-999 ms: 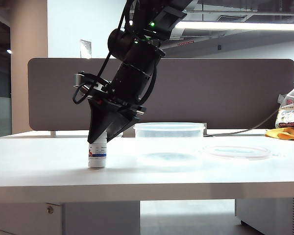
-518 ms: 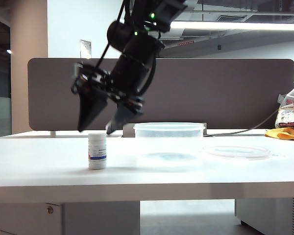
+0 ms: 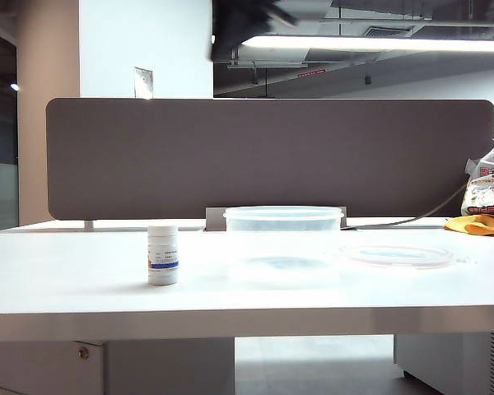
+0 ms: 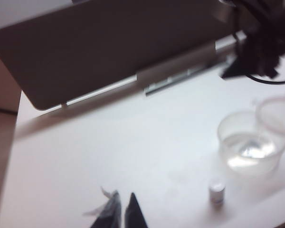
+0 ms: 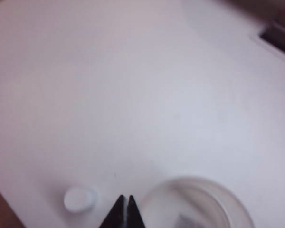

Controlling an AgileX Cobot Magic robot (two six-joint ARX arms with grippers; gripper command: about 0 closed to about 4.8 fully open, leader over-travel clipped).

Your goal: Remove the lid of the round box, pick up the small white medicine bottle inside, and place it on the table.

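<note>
Small white medicine bottle (image 3: 163, 255) stands upright on the table (image 3: 82, 271), long axis vertical, cap up, blue-banded label facing the exterior camera. Nothing touches it. It's clear of the round box (image 3: 284, 239), which sits open-topped just beside it on the table. The lid (image 3: 398, 255) lies flat on the table on the far side of the box from the bottle, close to the box.

Left gripper (image 4: 123, 214): fingers together, tips nearly touching, nothing between them. It's high above the table. From its wrist view the bottle (image 4: 217, 192) is well off to the side of the tips and far below, seen as a small upright cylinder; the round box (image 4: 251, 149) lies beyond the bottle, with the lid (image 4: 278, 111) at its far edge. View is motion-blurred.

Right gripper (image 5: 125, 209): closed, the two fingertips meet, holding nothing. It also hangs above the table looking down. The bottle (image 5: 79, 199) is below and just to one side of the tips, seen cap-on as a white disc, so its axis runs roughly toward the camera. The round box (image 5: 199, 204) is below on the other side of the tips; the tips sit between the two.

Exterior view shows only the blurred dark right gripper (image 3: 243, 29) at the top edge, well above the dark partition panel (image 3: 272, 156); the left gripper is not visible there.
</note>
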